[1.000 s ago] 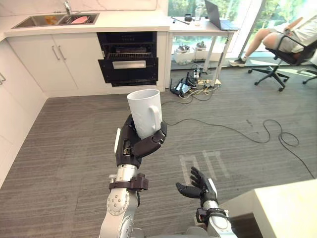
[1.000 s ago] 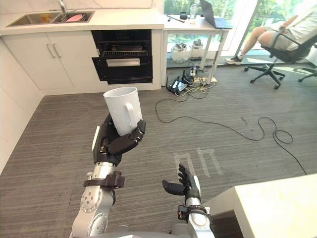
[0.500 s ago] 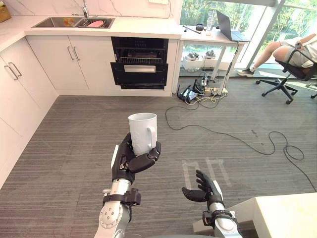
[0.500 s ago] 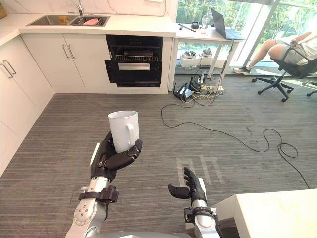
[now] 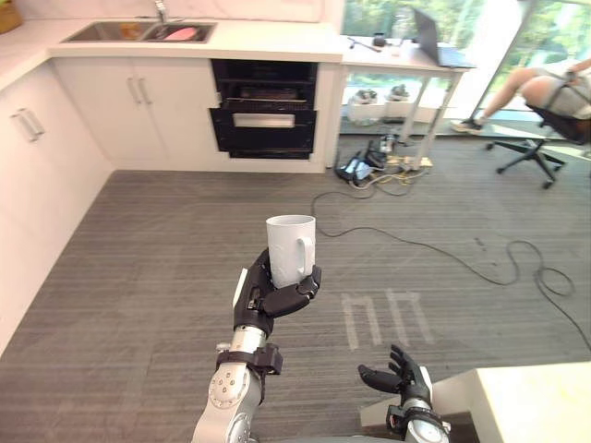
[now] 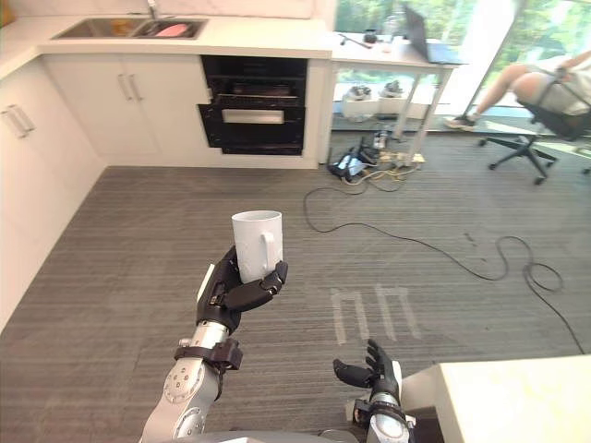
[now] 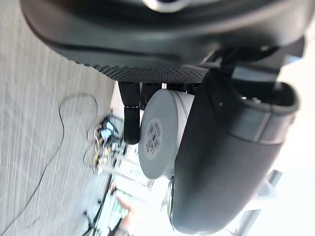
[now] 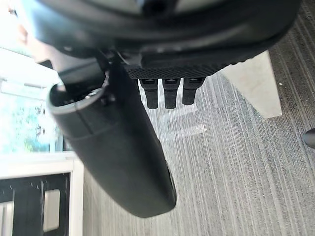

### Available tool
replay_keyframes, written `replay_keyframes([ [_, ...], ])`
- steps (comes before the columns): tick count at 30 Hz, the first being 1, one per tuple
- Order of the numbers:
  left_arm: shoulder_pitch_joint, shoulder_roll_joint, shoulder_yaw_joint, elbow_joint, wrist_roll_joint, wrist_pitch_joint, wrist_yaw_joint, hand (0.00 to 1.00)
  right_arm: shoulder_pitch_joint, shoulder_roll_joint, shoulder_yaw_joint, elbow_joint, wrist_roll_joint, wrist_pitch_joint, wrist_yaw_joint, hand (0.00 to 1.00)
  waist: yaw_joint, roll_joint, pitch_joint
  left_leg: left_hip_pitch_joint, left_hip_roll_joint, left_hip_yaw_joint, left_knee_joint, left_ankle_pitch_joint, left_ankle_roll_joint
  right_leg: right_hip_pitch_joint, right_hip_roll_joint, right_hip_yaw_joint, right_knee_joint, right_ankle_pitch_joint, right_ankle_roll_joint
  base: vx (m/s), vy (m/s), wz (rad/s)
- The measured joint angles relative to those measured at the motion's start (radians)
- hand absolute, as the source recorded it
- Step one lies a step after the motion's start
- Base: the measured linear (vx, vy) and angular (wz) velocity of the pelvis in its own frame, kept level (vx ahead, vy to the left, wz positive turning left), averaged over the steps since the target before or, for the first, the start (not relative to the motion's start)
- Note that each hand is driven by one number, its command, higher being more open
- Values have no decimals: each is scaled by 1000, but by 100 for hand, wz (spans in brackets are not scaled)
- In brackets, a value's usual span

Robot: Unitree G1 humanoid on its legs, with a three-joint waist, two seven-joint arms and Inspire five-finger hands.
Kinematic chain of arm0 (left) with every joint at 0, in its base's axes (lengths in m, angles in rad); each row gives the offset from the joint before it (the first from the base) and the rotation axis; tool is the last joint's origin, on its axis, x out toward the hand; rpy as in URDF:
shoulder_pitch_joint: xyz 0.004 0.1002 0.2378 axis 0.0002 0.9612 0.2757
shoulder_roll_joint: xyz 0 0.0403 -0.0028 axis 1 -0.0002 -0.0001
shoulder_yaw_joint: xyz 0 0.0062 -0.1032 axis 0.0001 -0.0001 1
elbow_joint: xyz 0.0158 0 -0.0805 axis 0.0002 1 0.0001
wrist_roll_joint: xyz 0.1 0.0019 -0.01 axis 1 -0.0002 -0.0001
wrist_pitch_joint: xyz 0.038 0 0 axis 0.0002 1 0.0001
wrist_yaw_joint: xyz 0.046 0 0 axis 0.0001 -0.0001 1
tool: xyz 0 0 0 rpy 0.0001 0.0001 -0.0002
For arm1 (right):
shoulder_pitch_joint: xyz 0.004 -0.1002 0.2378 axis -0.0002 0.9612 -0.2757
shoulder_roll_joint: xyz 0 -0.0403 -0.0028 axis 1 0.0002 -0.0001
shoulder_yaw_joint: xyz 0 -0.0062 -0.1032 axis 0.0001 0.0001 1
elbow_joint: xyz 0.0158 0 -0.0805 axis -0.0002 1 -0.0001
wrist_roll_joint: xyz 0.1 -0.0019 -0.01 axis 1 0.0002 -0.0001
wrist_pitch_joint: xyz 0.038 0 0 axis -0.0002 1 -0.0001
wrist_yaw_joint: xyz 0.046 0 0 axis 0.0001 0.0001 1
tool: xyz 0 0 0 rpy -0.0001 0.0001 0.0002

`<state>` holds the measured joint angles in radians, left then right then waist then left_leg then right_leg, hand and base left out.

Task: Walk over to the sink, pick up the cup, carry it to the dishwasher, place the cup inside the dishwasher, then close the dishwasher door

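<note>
I'm on the carrying leg. The cup (image 5: pixel 291 249) is in my left robot hand (image 5: pixel 268 300), held out in front over the floor (image 5: pixel 138 277). It is upright, mouth up, with the handle turned to the right. Fingers and thumb are curled round its lower half, and the left wrist view shows its base wedged between them, so the grip looks sound. My right robot hand (image 5: pixel 399 377) is low, just beside the corner of a near worktop (image 5: pixel 526 406). Its fingers are loosely spread and it holds nothing.

The dishwasher (image 5: pixel 263 120) is well apart from me, across the floor and under the far worktop (image 5: pixel 277 41), to the right of the sink (image 5: pixel 138 31). Its door looks part-way open, with a rack showing above it.

Next, as I judge it, I walk straight ahead with the cup level and stop square to the door. Then I check that the opening is wide enough before lowering the cup onto the rack. The free right robot hand is the natural one for shutting the door afterwards. A person (image 5: pixel 545 83) sits in a chair far to the right, clear of my line.
</note>
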<state>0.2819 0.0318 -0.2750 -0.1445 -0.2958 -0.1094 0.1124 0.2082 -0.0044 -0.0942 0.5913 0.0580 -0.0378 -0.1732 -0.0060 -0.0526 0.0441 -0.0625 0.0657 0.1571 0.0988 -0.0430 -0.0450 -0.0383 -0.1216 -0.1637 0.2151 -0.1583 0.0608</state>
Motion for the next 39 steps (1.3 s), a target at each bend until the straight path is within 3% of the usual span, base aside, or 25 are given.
replay_keyframes([
  [3,-2,1,59,-2,-3,1,17,30,-52,-4,-2,-5,0,-1,-8,90,10,-2,24,-67,-21,-75,69,-2,3,0,-24,-83,27,-19,3,-25,11,87],
  [5,-3,0,85,-7,-4,0,22,30,-81,-6,-7,-19,0,-7,-10,90,21,3,45,-107,-22,-61,100,-6,2,2,-35,-136,42,-32,2,-79,21,85],
  [7,3,3,96,-7,-15,0,34,30,-105,-9,-13,-32,0,-7,-13,90,38,12,54,-132,16,14,131,-44,7,10,-38,-170,43,-34,2,-67,10,65],
  [8,3,-1,96,-7,-21,0,36,30,-106,-18,-13,-63,0,-8,-23,90,41,23,62,-140,58,107,165,-48,8,21,-41,-193,45,-41,9,10,39,51],
  [9,4,-3,95,-7,-21,0,36,30,-119,-29,-14,-72,0,-10,-31,90,42,28,65,-149,64,128,185,-53,15,17,-56,-201,60,-54,20,14,65,41],
  [13,5,-2,94,-7,-20,0,36,30,-133,-33,-15,-119,-5,-10,-36,90,38,28,65,-166,32,130,241,-107,34,12,-103,-199,94,-92,42,75,123,9],
  [15,7,-2,91,-8,-20,0,34,30,-131,-32,-14,-130,-14,-10,-40,90,32,24,68,-168,3,130,307,-174,51,17,-149,-198,163,-127,73,200,176,11],
  [16,11,-8,90,-8,-19,1,33,30,-130,-35,-12,-137,-17,-8,-41,90,20,25,71,-156,-12,124,326,-192,60,-10,-181,-176,267,-131,75,243,149,15],
  [17,15,-9,89,-12,-19,2,33,30,-127,-33,-9,-143,-22,-7,-41,90,14,25,71,-147,-22,123,330,-201,67,-34,-198,-154,335,-127,68,290,151,24],
  [18,19,-6,89,-23,-18,3,32,30,-121,-28,-7,-154,-23,-5,-42,90,6,20,76,-118,-43,109,331,-216,82,-86,-217,-91,476,-96,17,313,167,41],
  [19,20,-5,86,-38,-18,6,33,30,-117,-23,-5,-161,-24,-4,-43,90,-6,20,81,-88,-48,87,320,-225,95,-143,-210,-11,608,-70,-26,319,144,50],
  [22,21,0,93,-83,-18,5,35,30,-76,-5,32,-277,-33,-4,-34,90,-10,24,89,-20,-48,37,273,-242,98,-239,-107,84,665,-149,-19,300,47,45],
  [23,21,0,93,-84,-18,5,35,30,-75,-4,33,-279,-34,-3,-34,90,-10,24,89,-17,-48,36,272,-242,98,-242,-104,84,663,-151,-18,304,-27,37],
  [24,15,-1,92,-99,-18,2,36,30,-70,8,45,-332,-44,-5,-24,90,-9,24,89,25,-48,16,234,-246,90,-299,-51,88,611,-161,-24,254,-49,31],
  [25,13,-3,91,-99,-18,1,36,30,-70,8,50,-345,-45,-6,-22,90,-10,25,87,37,-47,7,226,-248,85,-317,-33,88,576,-160,-24,323,-87,59],
  [26,5,-5,88,-100,-17,-3,36,30,-68,7,56,-372,-45,-9,-23,90,-14,24,83,47,-47,-19,222,-262,60,-336,-2,94,466,-149,-20,416,-150,68],
  [27,2,-4,84,-98,-17,-4,36,30,-59,6,62,-383,-52,-14,-27,90,-16,9,76,60,-55,-44,235,-291,27,-336,11,102,367,-64,-41,445,-171,82],
  [28,0,-14,79,-84,-17,-3,35,30,-54,-2,62,-383,-53,-13,-27,90,-19,21,75,68,-44,-66,252,-309,17,-321,14,93,388,-58,-21,396,-147,73],
  [30,17,-47,70,-82,-17,3,34,30,-20,-17,75,-411,-53,-8,-27,90,-14,60,66,57,26,-50,352,-316,-5,-251,44,20,369,-85,-60,379,-137,60],
  [31,17,-54,71,-83,-17,3,34,30,-11,-20,81,-428,-53,-8,-27,90,-14,67,68,36,43,-43,416,-309,-14,-227,55,8,356,-89,-67,498,-214,43],
  [33,27,-58,76,-90,-17,3,34,30,22,-31,117,-520,-52,-8,-27,90,5,76,79,-104,134,-5,796,-209,5,-104,90,-2,278,-101,-88,385,-167,2],
  [35,39,-56,70,-104,-17,3,26,30,36,-32,132,-588,-52,-11,-32,90,23,79,79,-170,168,20,903,-227,0,-14,97,15,211,-102,-89,327,-62,-25],
  [38,59,-63,71,-140,-17,3,-6,30,36,-33,128,-638,-52,-25,-40,90,42,83,75,-259,182,48,808,-267,0,62,90,37,141,-102,-89,373,63,-23],
  [39,58,-65,73,-145,-17,3,-8,30,35,-36,124,-640,-52,-25,-44,90,49,86,73,-290,171,48,712,-270,0,83,81,43,119,-106,-83,294,170,-16],
])
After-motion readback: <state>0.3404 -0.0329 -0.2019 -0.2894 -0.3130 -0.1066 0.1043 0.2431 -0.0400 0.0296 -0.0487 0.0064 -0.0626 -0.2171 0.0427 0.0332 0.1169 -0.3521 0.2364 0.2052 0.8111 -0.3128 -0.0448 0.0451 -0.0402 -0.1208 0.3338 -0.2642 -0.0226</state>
